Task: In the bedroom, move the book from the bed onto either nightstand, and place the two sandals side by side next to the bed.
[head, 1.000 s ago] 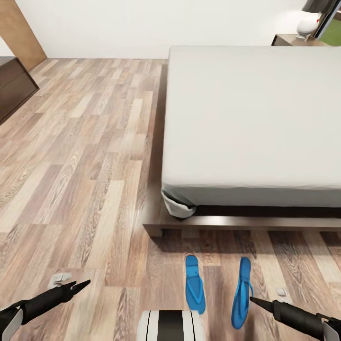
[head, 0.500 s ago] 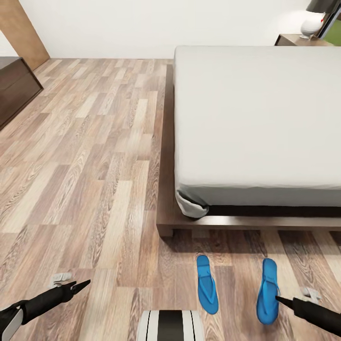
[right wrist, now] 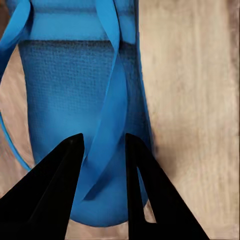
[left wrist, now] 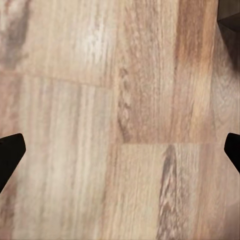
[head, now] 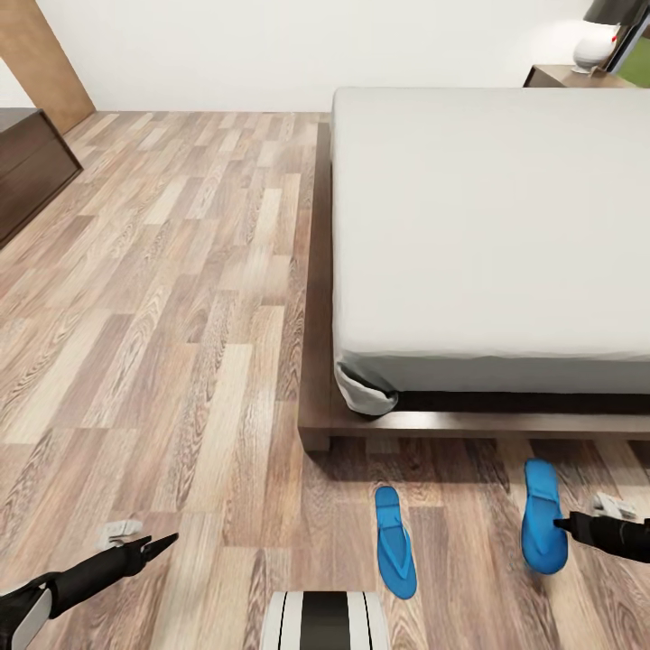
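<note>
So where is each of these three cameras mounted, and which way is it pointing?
Head view: on the robot's head, looking forward and down at the floor, bed and two sandals; both arms and the base show.
Left wrist view: by the left gripper, facing bare floor planks; two dark fingertips show, set wide apart.
Right wrist view: by the right gripper, facing a blue sandal; its fingers straddle a strap.
Shared: that sandal shows in head and right wrist views.

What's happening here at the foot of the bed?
The right gripper has its jaws closed on a strap of one blue sandal, which lies on the wood floor near the bed. The other sandal lies apart from it. The left gripper hovers open over bare floor.
</note>
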Robot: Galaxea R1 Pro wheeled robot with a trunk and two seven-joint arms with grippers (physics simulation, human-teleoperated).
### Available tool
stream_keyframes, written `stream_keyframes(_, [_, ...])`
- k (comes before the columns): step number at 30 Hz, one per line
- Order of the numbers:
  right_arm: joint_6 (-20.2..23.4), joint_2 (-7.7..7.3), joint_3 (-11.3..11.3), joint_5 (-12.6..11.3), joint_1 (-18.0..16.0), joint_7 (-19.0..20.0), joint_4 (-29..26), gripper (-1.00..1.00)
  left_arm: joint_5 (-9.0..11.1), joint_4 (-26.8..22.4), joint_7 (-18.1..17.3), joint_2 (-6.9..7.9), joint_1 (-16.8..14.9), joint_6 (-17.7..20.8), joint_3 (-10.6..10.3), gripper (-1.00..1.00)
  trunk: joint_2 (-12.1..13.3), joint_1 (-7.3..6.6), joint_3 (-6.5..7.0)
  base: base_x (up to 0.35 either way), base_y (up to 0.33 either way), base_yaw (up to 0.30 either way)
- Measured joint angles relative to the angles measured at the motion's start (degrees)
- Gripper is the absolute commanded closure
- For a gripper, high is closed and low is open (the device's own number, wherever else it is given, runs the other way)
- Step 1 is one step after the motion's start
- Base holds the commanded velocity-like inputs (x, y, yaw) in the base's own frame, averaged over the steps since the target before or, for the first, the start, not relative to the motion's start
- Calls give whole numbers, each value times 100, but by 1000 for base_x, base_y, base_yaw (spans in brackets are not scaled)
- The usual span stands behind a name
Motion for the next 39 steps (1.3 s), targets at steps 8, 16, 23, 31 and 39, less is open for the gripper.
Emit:
stream_keyframes(8, [1004, 62, 41, 2, 1, -395, -604, 100, -8, 0, 0, -13, 0, 0, 0, -100, 0, 0, 0, 0, 0, 0])
stream_keyframes(16, [1387, 294, 58, 468, 3, -410, -804, 100, -8, 0, 0, -13, 0, 0, 0, -100, 0, 0, 0, 0, 2, 0])
stream_keyframes(23, [1388, 443, 62, 585, 2, -410, -788, 100, -6, -3, 5, -13, 1, 0, 3, -100, 0, 0, 0, 0, 205, 0])
stream_keyframes(31, [1383, 474, 61, 761, 1, -399, -785, 100, -8, -3, 6, -13, 1, 0, 4, -100, 0, 0, 0, 0, 315, 0])
stream_keyframes(39, [1384, 535, 62, 791, 2, -396, -785, 100, -12, -3, 6, -13, 1, 0, 4, -100, 0, 0, 0, 0, 318, 0])
